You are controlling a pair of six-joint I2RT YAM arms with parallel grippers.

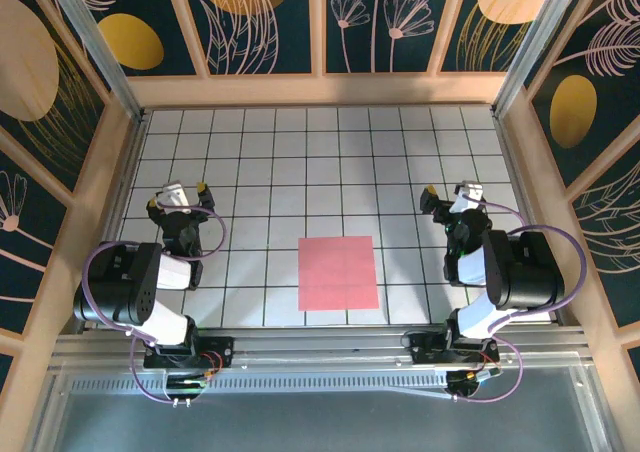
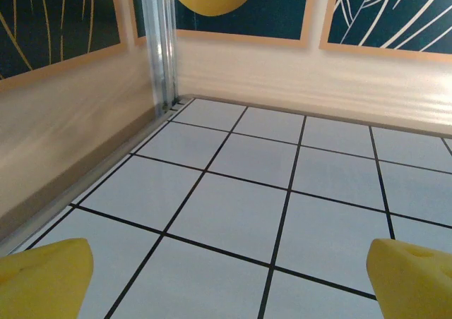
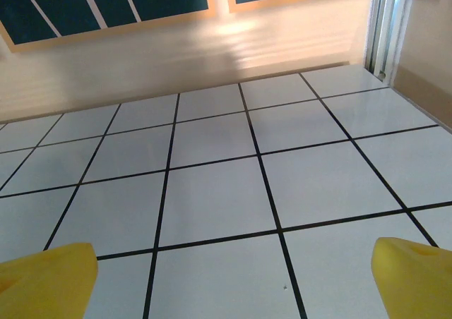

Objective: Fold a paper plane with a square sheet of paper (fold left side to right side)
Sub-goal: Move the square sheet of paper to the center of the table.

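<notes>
We see the square sheet of paper (image 1: 338,272) lying flat and unfolded on the white tiled table (image 1: 260,142), close to its near edge and about midway between its left and right edges, with neither arm touching it. Toward the left edge, the left gripper (image 1: 178,194) stands with its yellow fingertips (image 2: 42,280) spread wide over bare tiles, holding nothing. Toward the right edge we find the right gripper (image 1: 447,192) likewise empty, its yellow fingertips (image 3: 413,273) wide apart, well clear of the sheet.
</notes>
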